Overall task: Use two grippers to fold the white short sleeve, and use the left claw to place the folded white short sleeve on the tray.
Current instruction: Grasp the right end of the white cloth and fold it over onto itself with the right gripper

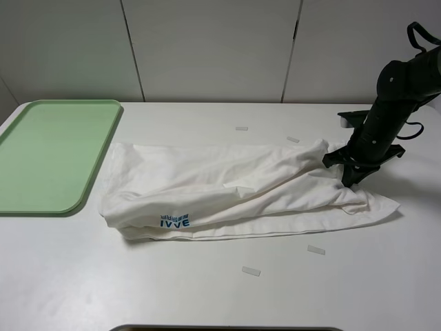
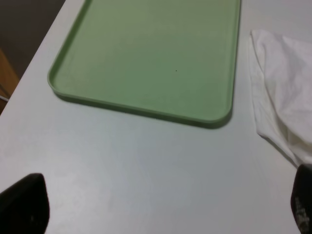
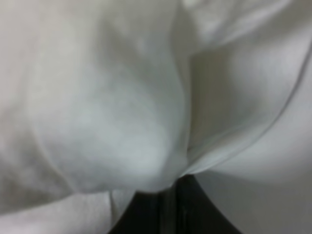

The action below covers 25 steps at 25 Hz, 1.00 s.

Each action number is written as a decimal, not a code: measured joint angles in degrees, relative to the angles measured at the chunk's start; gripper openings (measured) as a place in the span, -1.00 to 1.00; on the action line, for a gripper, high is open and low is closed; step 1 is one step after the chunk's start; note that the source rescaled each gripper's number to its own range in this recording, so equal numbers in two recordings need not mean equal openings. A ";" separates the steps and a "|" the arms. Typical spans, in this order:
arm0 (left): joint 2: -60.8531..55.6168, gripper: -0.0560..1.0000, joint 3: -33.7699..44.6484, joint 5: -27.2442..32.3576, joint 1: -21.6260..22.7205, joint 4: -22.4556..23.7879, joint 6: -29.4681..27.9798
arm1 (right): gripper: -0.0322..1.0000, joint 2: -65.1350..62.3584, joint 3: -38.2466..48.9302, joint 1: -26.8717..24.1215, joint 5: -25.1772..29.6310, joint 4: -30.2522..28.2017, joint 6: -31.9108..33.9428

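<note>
The white short sleeve (image 1: 227, 186) lies crumpled lengthwise across the table, its blue "IVVE" logo near its front left. My right gripper (image 1: 348, 172) is down on the shirt's right end. The right wrist view shows its black jaws (image 3: 165, 209) together, with white fabric (image 3: 107, 97) bunched between them. The pale-green tray (image 1: 48, 155) sits at the far left with nothing on it. In the left wrist view my left gripper (image 2: 161, 204) hangs open over bare table, just short of the tray (image 2: 151, 53), with an edge of the shirt (image 2: 287, 97) beside it. The left arm is out of the exterior high view.
Small paper scraps lie around the shirt: two behind it (image 1: 241, 128) (image 1: 293, 139) and two in front (image 1: 315, 249) (image 1: 251, 271). White wall panels close off the table's back. A dark object (image 1: 227, 328) shows at the front edge.
</note>
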 joint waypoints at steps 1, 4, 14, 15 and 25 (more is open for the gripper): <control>0.00 0.98 0.00 0.00 0.00 0.00 0.00 | -0.94 0.00 -0.02 0.00 0.08 -0.10 0.00; 0.00 0.98 0.00 0.00 0.00 0.00 0.00 | -0.94 0.00 -0.44 0.00 0.60 -0.94 0.00; 0.00 0.98 0.00 0.00 0.00 0.00 0.00 | -0.94 -2.81 -6.56 -0.37 8.13 -15.55 2.96; 0.00 0.98 0.00 0.00 0.00 0.00 0.00 | -0.94 -3.09 -7.65 -0.37 9.42 -17.32 3.31; 0.00 0.98 0.00 0.02 0.00 0.00 0.00 | -0.94 -3.40 -20.68 -0.37 18.63 -31.29 4.34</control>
